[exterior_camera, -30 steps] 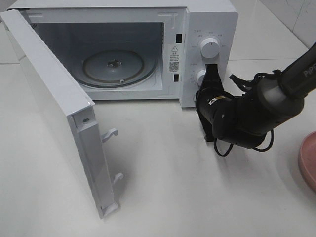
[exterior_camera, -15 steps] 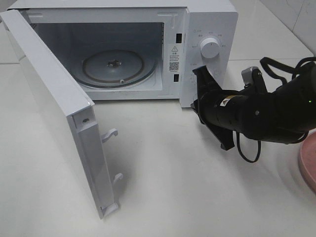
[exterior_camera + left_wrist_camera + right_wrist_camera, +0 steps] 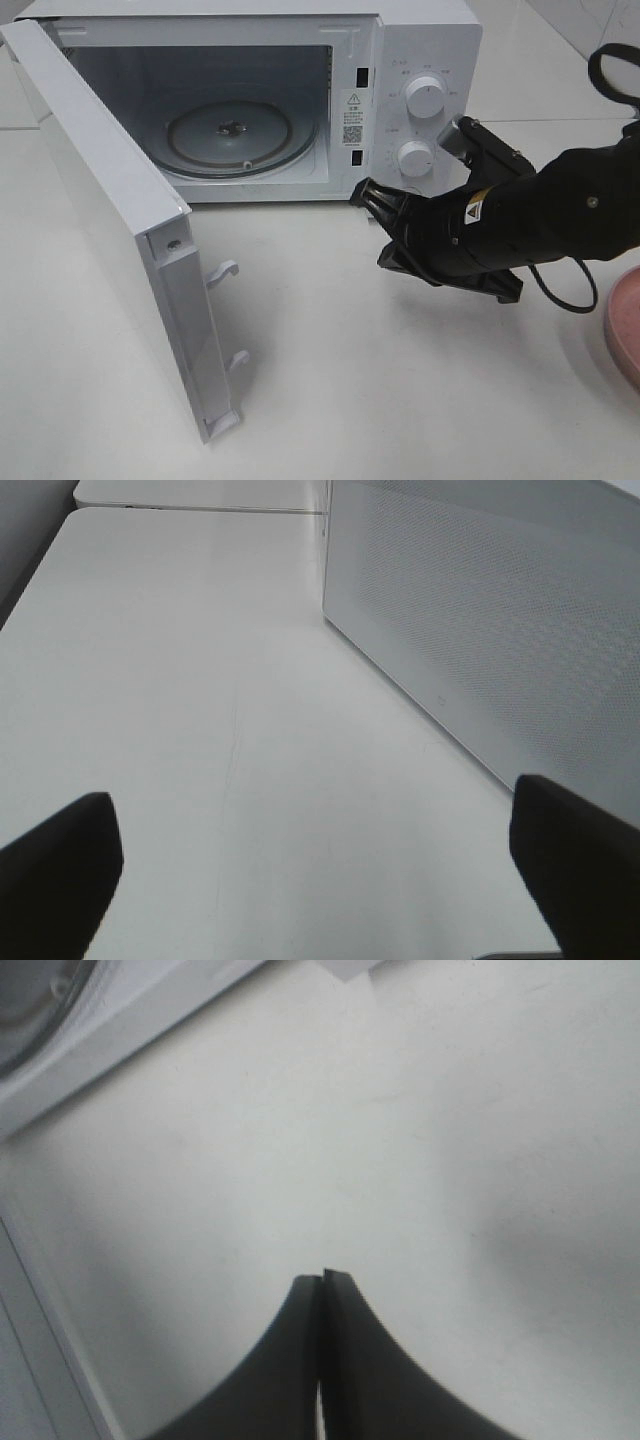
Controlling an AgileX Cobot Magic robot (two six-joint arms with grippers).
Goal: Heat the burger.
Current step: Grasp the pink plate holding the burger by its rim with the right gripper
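Right gripper [image 3: 364,190] — jaws pressed together, empty — has swung low before the open microwave [image 3: 430,40], turntable [image 3: 240,135] inside.

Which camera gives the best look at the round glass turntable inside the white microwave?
The exterior high view: the round glass turntable shows almost whole, seen from above. The right wrist view catches perhaps a blurred sliver at one corner; the left wrist view shows none of it.

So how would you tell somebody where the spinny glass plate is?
Find the big white microwave with its door swung open. Inside, flat on the floor, lies the round glass turntable. It's the only see-through disc; the upper knob and lower knob are small, white and outside on the front.
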